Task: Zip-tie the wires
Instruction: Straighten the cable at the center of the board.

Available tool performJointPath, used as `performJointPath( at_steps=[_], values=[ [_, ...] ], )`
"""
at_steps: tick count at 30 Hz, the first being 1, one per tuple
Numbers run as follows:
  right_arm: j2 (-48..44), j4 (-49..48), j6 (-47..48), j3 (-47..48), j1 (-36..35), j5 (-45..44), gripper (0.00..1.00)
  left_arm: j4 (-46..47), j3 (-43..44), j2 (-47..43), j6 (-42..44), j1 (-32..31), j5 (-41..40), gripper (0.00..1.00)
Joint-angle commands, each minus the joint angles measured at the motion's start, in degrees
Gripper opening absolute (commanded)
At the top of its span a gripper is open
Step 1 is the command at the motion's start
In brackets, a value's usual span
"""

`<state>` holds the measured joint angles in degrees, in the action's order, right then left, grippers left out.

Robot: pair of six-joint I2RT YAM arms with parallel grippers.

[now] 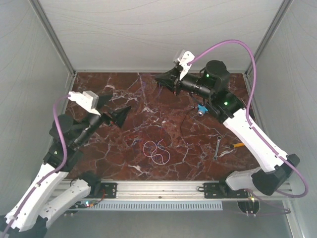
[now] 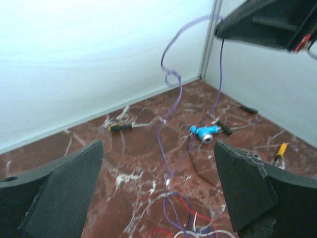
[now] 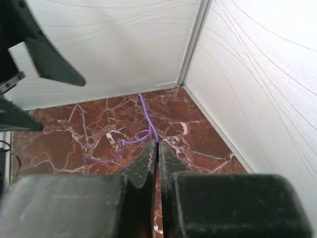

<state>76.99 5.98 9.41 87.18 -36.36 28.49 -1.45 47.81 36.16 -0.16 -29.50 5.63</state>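
As the right end effector (image 3: 157, 146) is pinching a faint, barely traceable strand of thin purple, whitish and red looped wires (image 1: 156, 150), the left end effector (image 2: 158, 148) is gaping wide.

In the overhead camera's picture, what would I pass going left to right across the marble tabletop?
The left gripper → wires → small blue tool → wrench → yellow-handled screwdriver.
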Motion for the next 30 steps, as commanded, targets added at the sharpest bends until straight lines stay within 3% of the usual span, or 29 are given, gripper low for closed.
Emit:
performJointPath(
  at_steps=[1,12,22,30],
  values=[
    [-4.4,-0.4,1.6,-0.9,-1.7,2.3,0.00,4.7,6.2,3.7,-4.0,0.1,6.6,0.93],
    [-13.5,-3.0,0.9,-4.7,-3.1,4.9,0.00,8.4,15.6,15.0,-15.7,0.1,20.1,0.99],
    [-18.7,-4.7,-0.6,-7.1,-3.4,7.1,0.00,20.1,15.7,20.2,-24.3,0.0,31.7,0.92],
    [-19.4,-4.6,-0.6,-7.8,-3.4,6.8,0.00,26.1,14.4,19.6,-29.5,-0.1,36.7,0.93]
  ],
)
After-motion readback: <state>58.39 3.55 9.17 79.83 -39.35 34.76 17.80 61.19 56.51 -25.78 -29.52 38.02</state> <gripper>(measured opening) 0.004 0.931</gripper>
